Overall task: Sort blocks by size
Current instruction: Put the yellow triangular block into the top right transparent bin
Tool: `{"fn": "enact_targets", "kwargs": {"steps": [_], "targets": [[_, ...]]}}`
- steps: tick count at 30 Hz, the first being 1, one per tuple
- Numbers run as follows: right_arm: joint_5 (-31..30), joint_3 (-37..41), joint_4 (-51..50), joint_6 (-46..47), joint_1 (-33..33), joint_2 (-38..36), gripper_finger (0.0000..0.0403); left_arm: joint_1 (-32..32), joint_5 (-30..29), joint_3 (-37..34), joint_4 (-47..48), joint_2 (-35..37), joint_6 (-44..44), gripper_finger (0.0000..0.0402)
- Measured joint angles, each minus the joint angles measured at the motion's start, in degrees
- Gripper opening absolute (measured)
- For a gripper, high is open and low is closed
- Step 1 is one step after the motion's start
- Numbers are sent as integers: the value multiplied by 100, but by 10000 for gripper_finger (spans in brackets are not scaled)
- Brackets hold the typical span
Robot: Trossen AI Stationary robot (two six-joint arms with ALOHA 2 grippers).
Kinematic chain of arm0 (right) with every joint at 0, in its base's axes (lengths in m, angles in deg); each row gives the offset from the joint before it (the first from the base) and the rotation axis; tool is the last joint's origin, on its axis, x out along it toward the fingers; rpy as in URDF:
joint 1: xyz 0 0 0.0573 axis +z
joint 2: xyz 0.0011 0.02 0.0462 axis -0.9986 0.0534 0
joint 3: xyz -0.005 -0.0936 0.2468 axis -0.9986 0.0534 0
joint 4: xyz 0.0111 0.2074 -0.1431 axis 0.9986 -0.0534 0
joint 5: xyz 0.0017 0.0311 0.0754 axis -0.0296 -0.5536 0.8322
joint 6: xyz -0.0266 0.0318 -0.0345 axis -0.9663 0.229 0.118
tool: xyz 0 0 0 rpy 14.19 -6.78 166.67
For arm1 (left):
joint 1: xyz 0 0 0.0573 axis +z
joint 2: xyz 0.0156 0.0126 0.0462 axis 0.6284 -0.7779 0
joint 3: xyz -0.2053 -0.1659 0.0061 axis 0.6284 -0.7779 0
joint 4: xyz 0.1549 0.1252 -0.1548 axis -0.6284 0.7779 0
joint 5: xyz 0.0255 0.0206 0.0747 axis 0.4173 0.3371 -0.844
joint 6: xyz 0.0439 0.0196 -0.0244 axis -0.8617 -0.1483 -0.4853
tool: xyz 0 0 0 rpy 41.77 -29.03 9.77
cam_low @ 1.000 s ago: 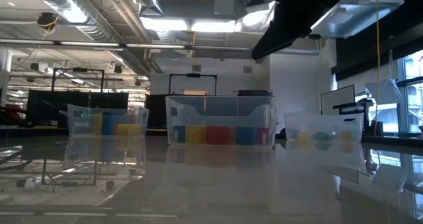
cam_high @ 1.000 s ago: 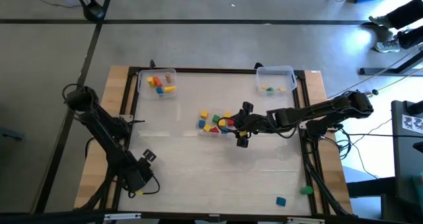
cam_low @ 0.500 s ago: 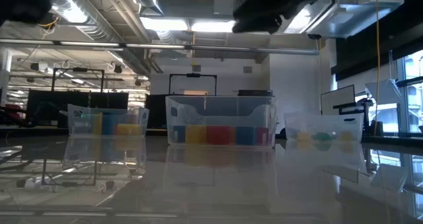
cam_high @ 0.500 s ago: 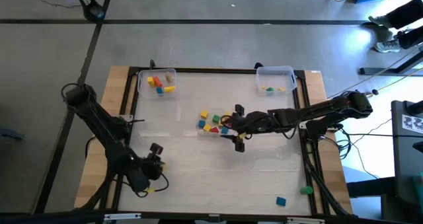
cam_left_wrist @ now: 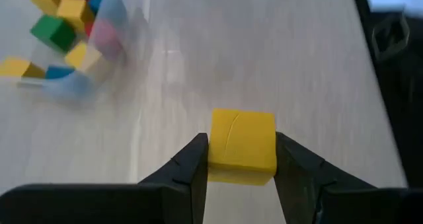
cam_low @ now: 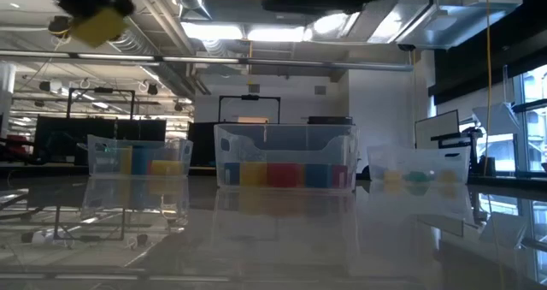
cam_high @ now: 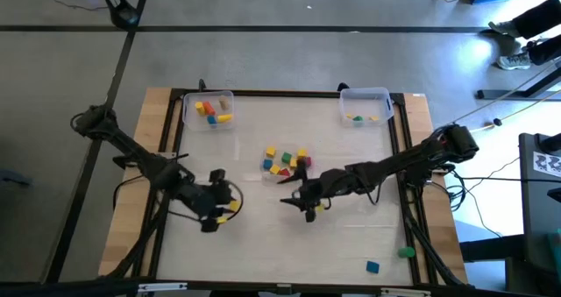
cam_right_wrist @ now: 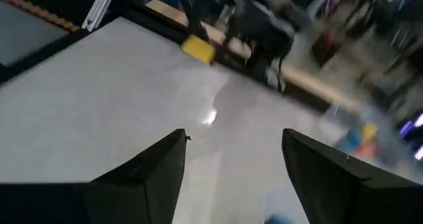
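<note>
My left gripper is over the table's left half, shut on a yellow block, which also shows high up in the low view. My right gripper is open and empty over the middle of the table, just near of the pile; its wrist view shows only bare table between the fingers. A pile of small red, yellow, green and blue blocks lies mid-table inside a clear bin; it also shows in the left wrist view. My left gripper pinches the yellow block by two opposite side faces between its two fingers, with the block's top face showing between them. The fingers come from the table's left, slanting down. The block is lifted clear of the table and sits tilted.
A clear bin with yellow, red and orange blocks stands at the far left, and another with a few small blocks at the far right. A blue block and a green one lie near the front right corner.
My left gripper has swung from the near left corner toward the middle of the table, carrying the yellow block. My right gripper has drawn back from the pile toward the near edge and the left, and stays open.
</note>
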Motion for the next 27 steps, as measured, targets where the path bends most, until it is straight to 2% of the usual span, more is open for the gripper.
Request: {"fn": "enact_targets", "kwargs": {"steps": [4, 9, 16, 27], "targets": [[-250, -84, 562, -1082, 103, 414, 248, 505, 395, 0, -497, -84, -116, 119], [-633, -547, 534, -1964, 158, 856, 248, 1025, 819, 0, -1011, -141, -202, 120], [-883, -1207, 480, -3226, 115, 1395, 248, 1455, 1019, 0, -1523, -141, -584, 120], [-834, -1646, 549, -4029, -30, 1901, 248, 1561, 1066, -4, -1821, -141, -592, 121]]}}
